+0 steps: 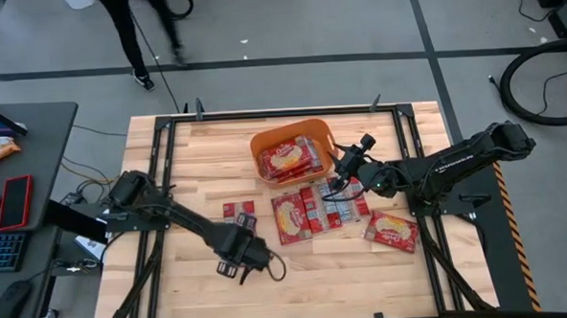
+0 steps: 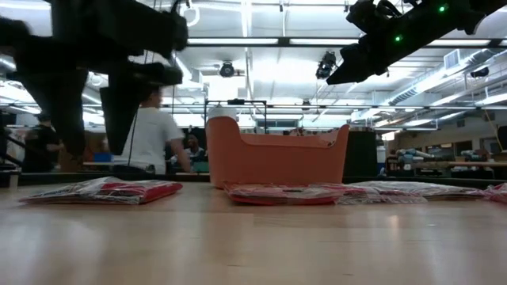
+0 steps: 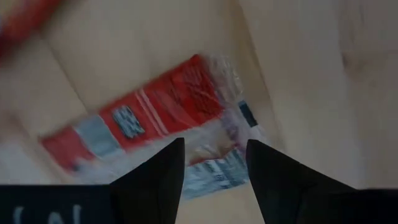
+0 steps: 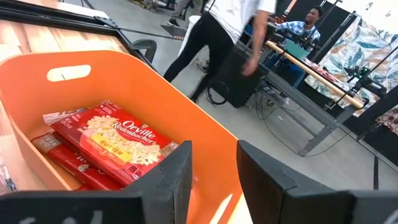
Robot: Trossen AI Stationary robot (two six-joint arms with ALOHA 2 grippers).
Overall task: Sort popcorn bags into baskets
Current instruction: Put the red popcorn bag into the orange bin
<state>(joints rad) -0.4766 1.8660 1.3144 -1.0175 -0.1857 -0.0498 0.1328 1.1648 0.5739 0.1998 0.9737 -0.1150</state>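
My right claw (image 4: 208,177) was released, its two fingers (image 4: 171,180) parted with nothing between them, and it hung just over the near rim of the orange basket (image 4: 186,118). Directly beyond that claw, inside the basket, lay a stack of popcorn bags (image 4: 118,140), the top one face up with its butter label readable and at least one more red packet edge showing under it. In the high view the same right claw (image 1: 346,163) sat at the basket's (image 1: 264,141) side, with a cluster of loose popcorn bags (image 1: 310,211) spread on the counter (image 1: 432,258) just below it and a single bag (image 1: 392,231) further out, apart from the cluster.

My left claw (image 3: 214,171) was also released, fingers (image 3: 155,180) spread and empty, hovering above a red packet (image 3: 158,109) that lay flat on the wood just past the fingertips. From above, the left claw (image 1: 242,260) was over the counter's front part, with that packet (image 1: 239,214) just beyond it and the cluster to its side.

Past the counter, a person in a white top (image 2: 154,134) stood in the room, and another person (image 4: 305,28) sat at a bench further back.
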